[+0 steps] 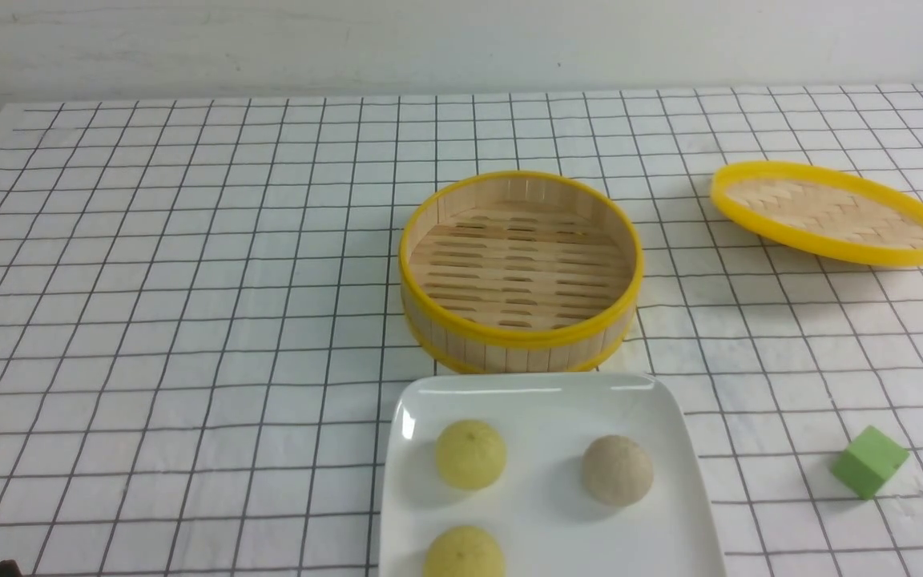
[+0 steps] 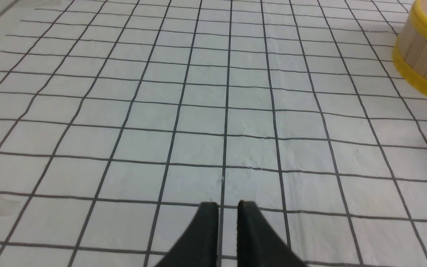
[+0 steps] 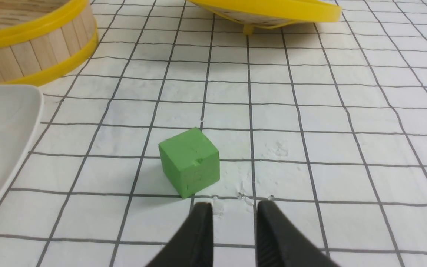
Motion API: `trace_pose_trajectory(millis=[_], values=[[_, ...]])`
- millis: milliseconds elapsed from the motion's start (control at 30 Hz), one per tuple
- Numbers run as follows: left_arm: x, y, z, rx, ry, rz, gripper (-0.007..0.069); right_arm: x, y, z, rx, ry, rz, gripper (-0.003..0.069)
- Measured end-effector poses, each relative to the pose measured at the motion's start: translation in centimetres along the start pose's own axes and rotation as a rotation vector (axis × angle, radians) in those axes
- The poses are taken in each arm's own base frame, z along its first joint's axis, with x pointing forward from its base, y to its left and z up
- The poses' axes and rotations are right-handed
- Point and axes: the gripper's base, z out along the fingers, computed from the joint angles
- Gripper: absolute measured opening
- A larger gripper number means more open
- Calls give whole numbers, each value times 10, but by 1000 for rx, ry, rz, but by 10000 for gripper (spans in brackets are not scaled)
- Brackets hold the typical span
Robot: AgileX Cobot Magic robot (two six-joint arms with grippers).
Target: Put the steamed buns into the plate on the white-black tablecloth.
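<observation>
Front view: all three buns sit on the white plate (image 1: 546, 397), which lies on the checked cloth (image 1: 189, 320) at six o'clock from the empty steamer basket (image 1: 519, 272). One yellow bun (image 1: 470, 454) is at the plate's left, the grey bun (image 1: 618, 470) at three o'clock from it, a second yellow bun (image 1: 463, 554) at six o'clock, cut by the frame edge. The lid (image 1: 832, 212) rests tilted at the far right; a green cube (image 1: 869, 462) lies right of the plate. Neither arm shows here, so the job looks done, with no grasp left to line up.

Left wrist view: the left gripper (image 2: 228, 209) hovers over bare cloth, jaws a narrow slit apart and holding nothing. Only the basket's wall peeks in; no bun is visible.

Right wrist view: the right gripper (image 3: 234, 211) has its jaws parted wider, also empty, the cube just beyond at eleven o'clock. A sliver of plate rim shows here, which the left wrist never catches, so the right arm seems nearer the buns. Only the front view shows all three.
</observation>
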Motion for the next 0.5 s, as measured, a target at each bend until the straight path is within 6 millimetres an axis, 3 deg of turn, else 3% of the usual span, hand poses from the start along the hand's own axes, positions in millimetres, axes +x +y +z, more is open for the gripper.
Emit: trace_pose_trajectory(millis=[500], values=[[0,0,0,-1,0,2,129,0,0,0,0,0,0,218]])
